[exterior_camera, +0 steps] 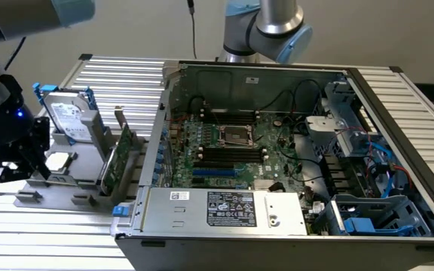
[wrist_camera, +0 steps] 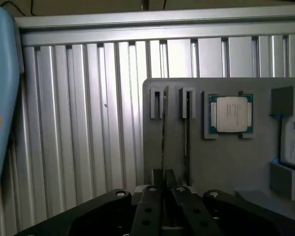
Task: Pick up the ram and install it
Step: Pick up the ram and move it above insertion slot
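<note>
In the wrist view the ram point(wrist_camera: 163, 132) shows edge-on as a thin dark strip held up out of the end slot of the grey holder point(wrist_camera: 226, 162). My gripper point(wrist_camera: 163, 186) is shut on its near end, with one black finger point(wrist_camera: 150, 201) on each side of it. In the exterior view the gripper point(exterior_camera: 38, 168) hangs over the near corner of that holder point(exterior_camera: 59, 195), at the exterior view's left. The open computer case point(exterior_camera: 293, 158) lies to the exterior view's right, and the motherboard's black slots point(exterior_camera: 232, 152) lie flat inside it.
A second thin board point(wrist_camera: 187, 132) stands in the slot beside the ram. The holder also carries a silver processor chip point(wrist_camera: 231, 114), a broad green card point(exterior_camera: 119, 151) and a hard drive point(exterior_camera: 72, 118). Cables, a power supply point(exterior_camera: 225, 208) and blue drive cages point(exterior_camera: 368, 217) crowd the case.
</note>
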Tool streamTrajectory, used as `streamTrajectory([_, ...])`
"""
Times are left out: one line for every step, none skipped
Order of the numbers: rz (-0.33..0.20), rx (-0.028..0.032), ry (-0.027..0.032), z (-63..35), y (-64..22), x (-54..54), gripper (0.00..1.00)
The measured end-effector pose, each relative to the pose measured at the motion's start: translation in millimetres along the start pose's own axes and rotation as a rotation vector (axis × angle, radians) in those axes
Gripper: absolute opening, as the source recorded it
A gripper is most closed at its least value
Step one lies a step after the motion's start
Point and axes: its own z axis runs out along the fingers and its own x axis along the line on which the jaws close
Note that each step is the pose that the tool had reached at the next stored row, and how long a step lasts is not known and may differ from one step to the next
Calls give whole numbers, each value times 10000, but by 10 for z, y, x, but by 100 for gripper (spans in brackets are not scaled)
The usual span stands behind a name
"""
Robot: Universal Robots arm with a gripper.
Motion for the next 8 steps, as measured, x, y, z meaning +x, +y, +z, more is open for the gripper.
streamTrajectory([0,-5,0,-47,-6,-1,14])
streamTrajectory([0,-10,0,-96,-17,-3,14])
streamTrajectory([0,-18,1,-142,-31,-4,14])
streamTrajectory([1,-27,1,-188,-47,-6,14])
streamTrajectory([1,-38,3,-234,-69,-8,14])
streamTrajectory([1,-48,2,-280,-95,-10,14])
streamTrajectory([1,-60,3,-326,-125,-13,14])
streamTrajectory([1,-73,4,-373,-157,-16,14])
